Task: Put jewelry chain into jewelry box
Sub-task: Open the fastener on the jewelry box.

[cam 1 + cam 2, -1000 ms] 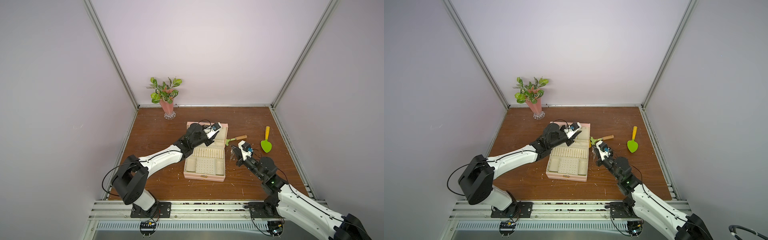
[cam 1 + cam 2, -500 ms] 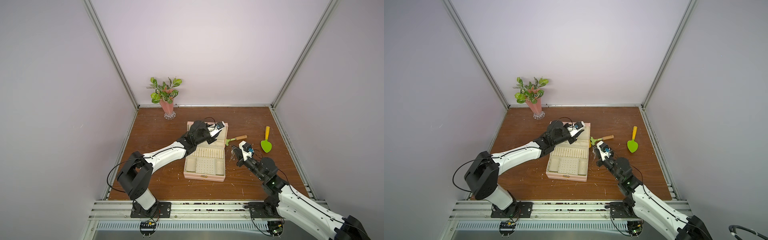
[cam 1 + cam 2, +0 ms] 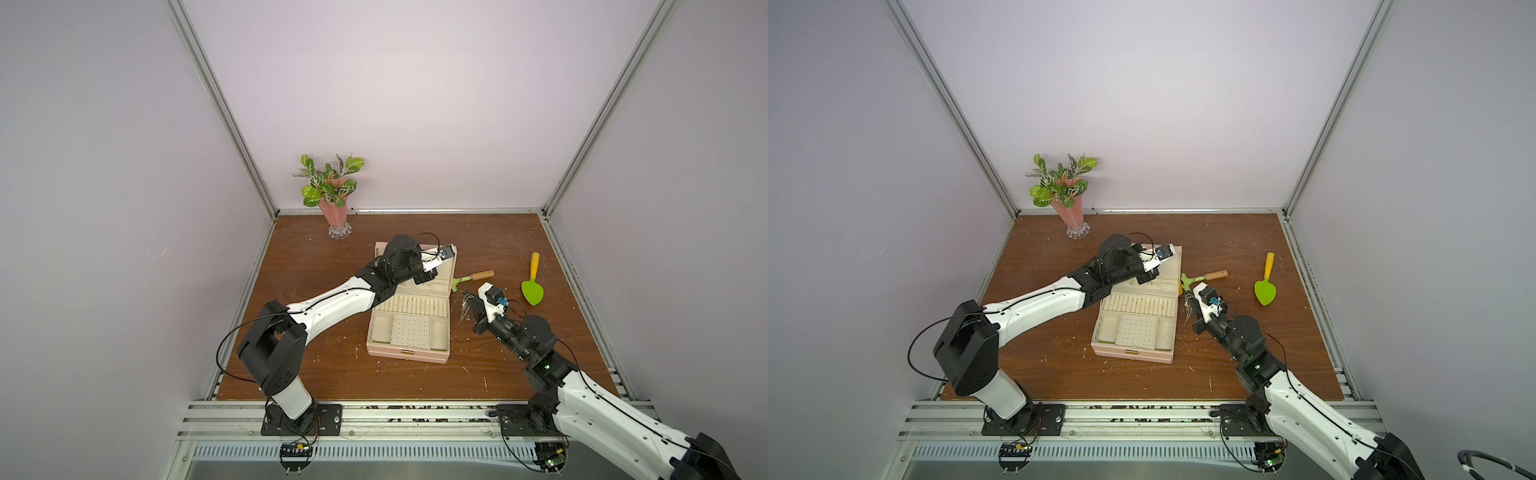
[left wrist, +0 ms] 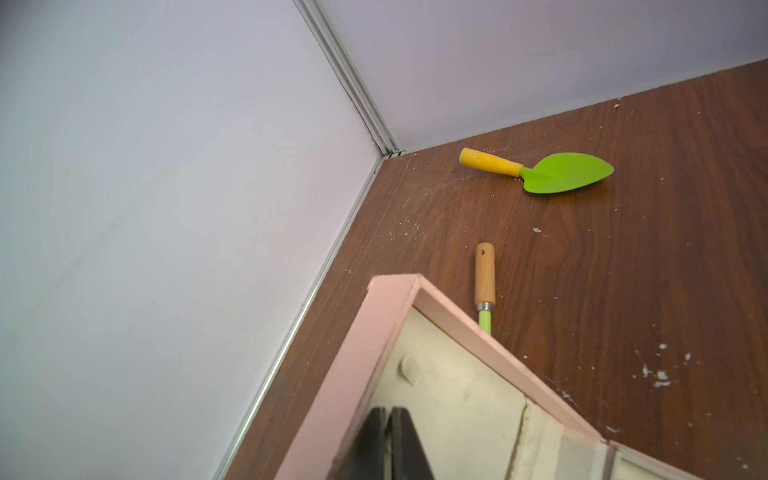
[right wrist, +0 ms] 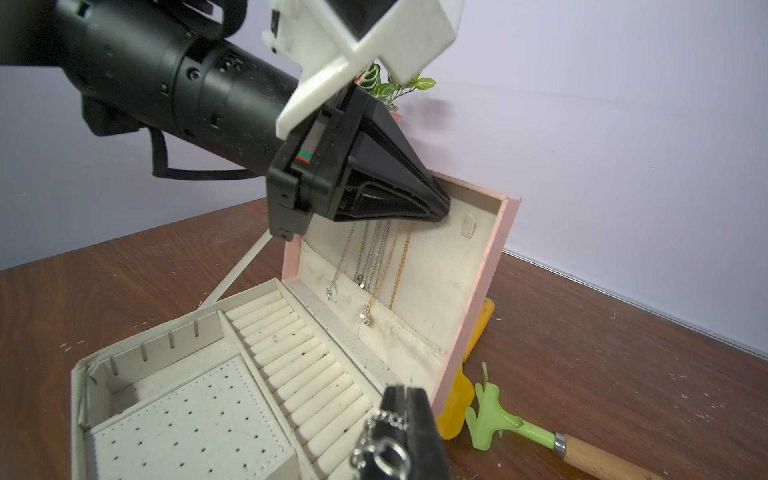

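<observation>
On your counter [image 3: 316, 257] the jewelry box [image 3: 407, 355] stands open, lid upright. Your left claw [image 5: 440, 212] is clenched, fingers pressed together, tip against the lid's cream lining. Your right claw [image 5: 405, 395] grips the jewelry chain [image 5: 382, 440], which dangles just beside the box, outside it.

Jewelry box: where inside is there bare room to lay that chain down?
The dotted pad and the pockets flanking it, between the ring rolls and the clasp, lie bare. The raised lid is crowded: thin necklaces hang there and the left arm's jaws reach into it.
</observation>
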